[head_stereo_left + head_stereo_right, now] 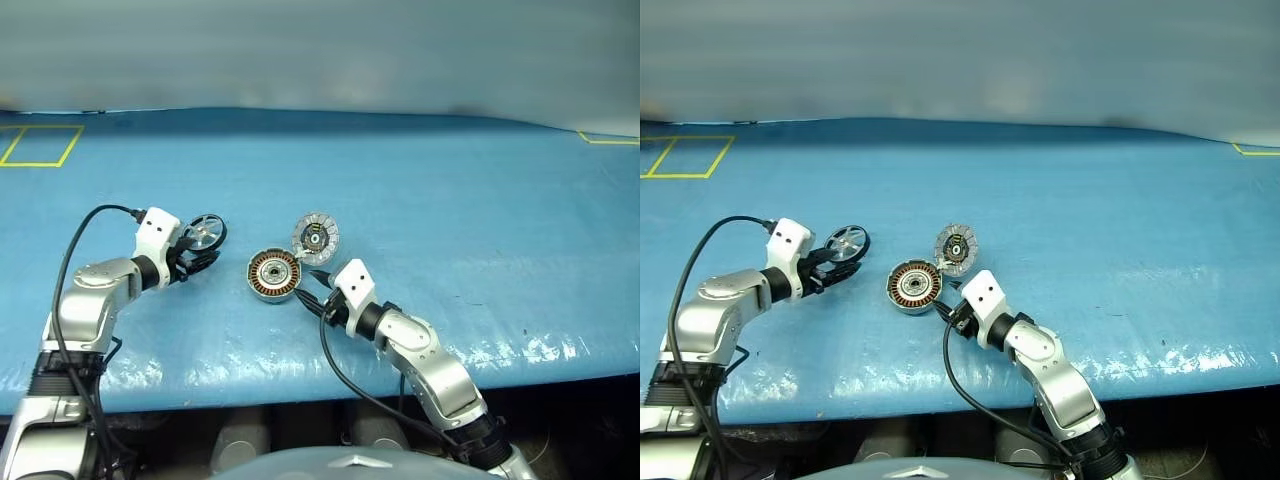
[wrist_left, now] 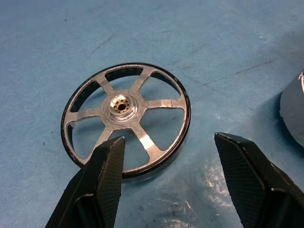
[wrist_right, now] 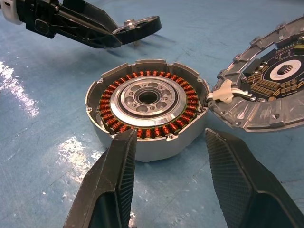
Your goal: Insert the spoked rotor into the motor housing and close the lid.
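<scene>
**Ana:** While the head views are up, where does everything sit? I see the spoked rotor (image 1: 207, 232) on the blue counter (image 1: 450, 200) at the tips of the left end effector (image 1: 203, 252), well left of the motor housing (image 1: 274, 275).

**Ben:** Yes, and the lid (image 1: 315, 238) leans open just behind and to the right of the housing, joined to it. The right end effector (image 1: 318, 277) points at the housing's right edge.

**Ana:** On to the left wrist view. Its fingers (image 2: 105, 164) stand apart; one lies over the rotor's near rim, the other is out over bare counter. Nothing is gripped.

**Ben:** That offset is my worry. If it closes like this, I think the far finger sweeps in and shoves the rotor sideways, or pinches one rim so the wheel tips.

**Ana:** Now the right wrist view. Fingers (image 3: 114, 175) open on either side of the housing's near wall, not clamping it.

**Ben:** So the housing is loose. A rotor coming down tilted could catch on the copper windings (image 3: 142, 130) or push the housing away. The white cable (image 3: 223, 92) at the hinge could also get trapped when the lid folds over.
</scene>
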Controlling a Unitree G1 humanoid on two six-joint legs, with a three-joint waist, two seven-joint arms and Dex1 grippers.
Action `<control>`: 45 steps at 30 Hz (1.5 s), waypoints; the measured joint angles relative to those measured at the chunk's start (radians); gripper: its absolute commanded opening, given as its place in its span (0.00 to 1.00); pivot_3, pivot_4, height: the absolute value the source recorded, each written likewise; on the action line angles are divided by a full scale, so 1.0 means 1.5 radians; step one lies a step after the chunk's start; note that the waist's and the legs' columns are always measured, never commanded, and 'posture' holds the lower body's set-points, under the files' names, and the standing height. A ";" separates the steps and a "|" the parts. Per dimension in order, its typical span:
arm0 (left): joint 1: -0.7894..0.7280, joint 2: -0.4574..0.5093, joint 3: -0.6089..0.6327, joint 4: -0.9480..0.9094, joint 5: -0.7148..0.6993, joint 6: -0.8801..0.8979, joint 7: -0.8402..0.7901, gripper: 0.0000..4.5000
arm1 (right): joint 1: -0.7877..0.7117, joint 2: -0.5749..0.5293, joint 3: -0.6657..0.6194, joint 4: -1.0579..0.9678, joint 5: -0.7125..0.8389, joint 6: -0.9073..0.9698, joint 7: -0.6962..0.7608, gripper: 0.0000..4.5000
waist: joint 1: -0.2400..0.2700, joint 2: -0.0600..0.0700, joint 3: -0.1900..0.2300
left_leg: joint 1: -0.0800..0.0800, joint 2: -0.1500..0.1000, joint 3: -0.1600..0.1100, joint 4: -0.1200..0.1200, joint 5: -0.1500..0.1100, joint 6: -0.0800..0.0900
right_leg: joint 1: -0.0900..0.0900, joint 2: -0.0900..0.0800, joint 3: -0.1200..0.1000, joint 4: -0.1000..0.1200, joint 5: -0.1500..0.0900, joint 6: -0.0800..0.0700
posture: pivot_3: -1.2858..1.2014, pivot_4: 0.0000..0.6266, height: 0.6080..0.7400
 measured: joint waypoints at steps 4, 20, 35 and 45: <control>-0.002 -0.010 0.008 0.005 0.000 -0.009 0.015 0.72 | 0.000 0.001 0.000 0.000 -0.004 0.000 -0.005 0.53 | 0.000 0.000 0.000 | 0.000 0.000 0.000 0.000 0.000 0.000 | 0.000 0.000 0.000 0.000 0.000 0.000 | 0.52 0.24 1.00; 0.016 -0.013 0.067 -0.064 -0.052 0.012 0.035 0.72 | -0.003 0.004 0.002 0.003 -0.007 0.000 -0.001 0.53 | 0.000 0.000 0.000 | 0.000 0.000 0.000 0.000 0.000 0.000 | 0.000 0.000 0.000 0.000 0.000 0.000 | 0.52 0.24 1.00; -0.046 -0.047 0.027 0.049 0.004 -0.038 0.058 0.72 | -0.008 0.005 0.002 0.005 -0.010 0.000 0.005 0.53 | 0.000 0.000 0.000 | 0.000 0.000 0.000 0.000 0.000 0.000 | 0.000 0.000 0.000 0.000 0.000 0.000 | 0.52 0.24 1.00; -0.057 -0.036 0.009 0.070 0.021 -0.042 0.029 0.72 | -0.007 0.007 0.002 0.005 -0.012 0.000 0.004 0.53 | 0.000 0.000 0.000 | 0.000 0.000 0.000 0.000 0.000 0.000 | 0.000 0.000 0.000 0.000 0.000 0.000 | 0.52 0.24 1.00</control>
